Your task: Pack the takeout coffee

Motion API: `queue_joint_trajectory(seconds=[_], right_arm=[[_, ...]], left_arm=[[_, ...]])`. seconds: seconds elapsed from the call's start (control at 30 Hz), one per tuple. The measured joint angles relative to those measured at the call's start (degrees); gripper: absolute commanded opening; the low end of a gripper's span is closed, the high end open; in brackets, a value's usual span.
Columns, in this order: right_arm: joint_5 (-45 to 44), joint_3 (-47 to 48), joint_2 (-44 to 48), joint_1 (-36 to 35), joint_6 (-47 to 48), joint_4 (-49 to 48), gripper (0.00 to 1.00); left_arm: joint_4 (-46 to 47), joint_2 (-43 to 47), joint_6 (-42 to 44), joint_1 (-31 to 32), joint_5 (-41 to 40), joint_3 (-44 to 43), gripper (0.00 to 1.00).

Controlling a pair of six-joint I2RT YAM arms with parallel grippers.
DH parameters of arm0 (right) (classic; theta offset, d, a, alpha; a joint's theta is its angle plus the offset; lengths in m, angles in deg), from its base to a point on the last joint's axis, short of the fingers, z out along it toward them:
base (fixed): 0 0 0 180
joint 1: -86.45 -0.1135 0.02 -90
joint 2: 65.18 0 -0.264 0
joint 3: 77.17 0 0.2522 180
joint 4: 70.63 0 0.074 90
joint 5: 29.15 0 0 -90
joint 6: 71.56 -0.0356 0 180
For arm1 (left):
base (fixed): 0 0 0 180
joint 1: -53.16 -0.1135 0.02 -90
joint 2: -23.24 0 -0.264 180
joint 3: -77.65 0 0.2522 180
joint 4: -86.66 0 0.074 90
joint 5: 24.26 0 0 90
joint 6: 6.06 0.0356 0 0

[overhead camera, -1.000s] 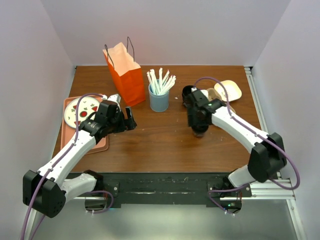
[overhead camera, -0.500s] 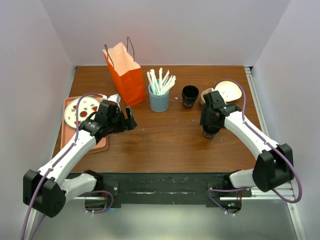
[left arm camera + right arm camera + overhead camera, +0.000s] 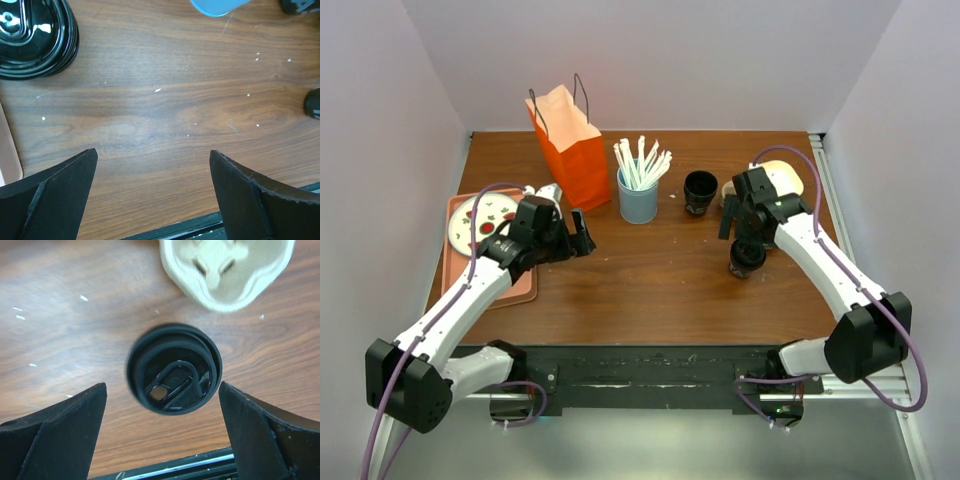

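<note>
The takeout coffee [image 3: 174,369] stands upright, dark-sided, capped in glossy black.

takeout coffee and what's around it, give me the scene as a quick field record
takeout coffee: upright on the table, black lid on, not held
right gripper: open, above the lid, not touching
left gripper: open, over the table, holding nothing
orange bag: standing upright at the back left
pulp cup carrier: just beyond the coffee
packed: not yet
</note>
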Motion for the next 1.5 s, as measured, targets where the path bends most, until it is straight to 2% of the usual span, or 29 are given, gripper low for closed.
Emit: queue_joint_trajectory(seconds=[0.17, 0.3, 0.53, 0.77, 0.87, 1.03, 1.13, 1.23, 1.27, 1.33, 1.37, 1.5], right_arm=[[0.0, 7.39, 0.02, 0.0, 1.49, 3.19, 0.97], [2.69, 12.26, 0.02, 0.0, 4.24, 5.27, 0.95], [11.58, 18.05, 4.42, -0.02, 8.55, 6.88, 0.94], [18.05, 19.74, 8.02, -0.07, 10.51, 8.61, 0.93], [20.28, 19.74, 8.33, -0.24, 10.49, 8.83, 0.93], [21.86, 19.89, 8.24, -1.68, 10.51, 9.01, 0.93], [22.47, 20.74, 8.0, -2.49, 10.71, 9.16, 0.93], [22.56, 21.57, 7.87, -3.02, 11.08, 9.18, 0.93], [22.53, 21.7, 7.87, -3.1, 11.15, 9.22, 0.93], [22.51, 21.86, 7.82, -3.23, 11.26, 9.38, 0.93], [22.51, 21.9, 7.8, -3.34, 11.32, 9.44, 0.93], [22.49, 22.21, 7.13, -3.45, 11.56, 9.62, 0.94]], left_arm=[[-1.86, -0.09, -0.02, 0.0, -0.61, -4.46, 1.0], [-4.66, -1.11, -0.13, 0.0, -3.91, -11.3, 1.0], [-9.99, -13.33, -2.14, -1.64, -14.71, -35.45, 0.87], [-14.4, -26.69, -4.81, -6.56, -19.32, -52.72, 0.77], [-14.86, -29.92, -5.51, -7.74, -20.0, -55.58, 0.73], [-14.8, -34.32, -5.64, -8.63, -20.26, -58.51, 0.73], [-14.23, -36.63, -5.57, -8.68, -20.26, -59.47, 0.68], [-13.6, -38.66, -5.11, -8.68, -20.24, -59.54, 0.56], [-13.6, -39.58, -4.87, -8.68, -20.22, -59.87, 0.45], [-13.6, -41.57, -4.66, -8.72, -20.2, -61.13, 0.34], [-13.62, -42.29, -4.68, -8.74, -20.17, -61.66, 0.24], [-13.75, -43.8, -3.52, -9.01, -20.31, -63.3, 0.05]])
